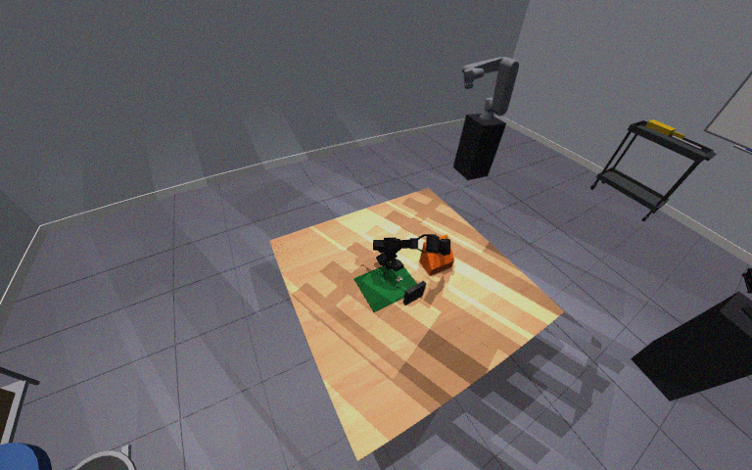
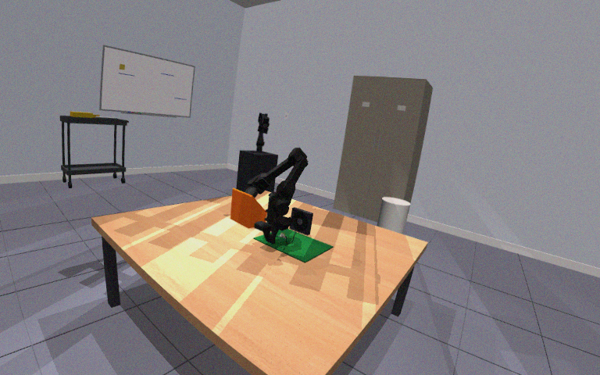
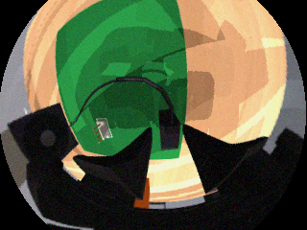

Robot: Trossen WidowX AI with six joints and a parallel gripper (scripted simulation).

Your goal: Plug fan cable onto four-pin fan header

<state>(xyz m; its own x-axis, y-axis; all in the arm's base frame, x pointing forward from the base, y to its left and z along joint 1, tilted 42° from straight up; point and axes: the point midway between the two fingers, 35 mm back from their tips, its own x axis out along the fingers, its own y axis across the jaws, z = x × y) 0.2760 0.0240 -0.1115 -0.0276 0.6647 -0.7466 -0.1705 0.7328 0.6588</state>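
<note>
The green board (image 1: 372, 296) (image 2: 309, 252) (image 3: 72, 53) lies flat on the table. The light four-pin header (image 1: 399, 278) (image 3: 104, 129) stands on it, left of the fingers in the wrist view. The black fan (image 1: 414, 292) (image 2: 301, 221) (image 3: 40, 139) stands upright at the board's edge. Its dark cable (image 3: 129, 79) arches over the board to the black plug (image 3: 170, 136), which is off the header, near the board's right edge in the wrist view. My gripper (image 1: 394, 266) (image 2: 271, 239) (image 3: 167, 128) is partly open, with its fingertips on either side of the plug. Green shows between the left fingertip and the plug. The top and exterior views hide the plug.
An orange wedge-shaped block (image 1: 437, 262) (image 2: 245, 209) stands on the wooden table (image 1: 354, 388) (image 2: 248, 326) beside the board and below the arm. A small part of the block (image 3: 143, 198) shows at the bottom of the wrist view.
</note>
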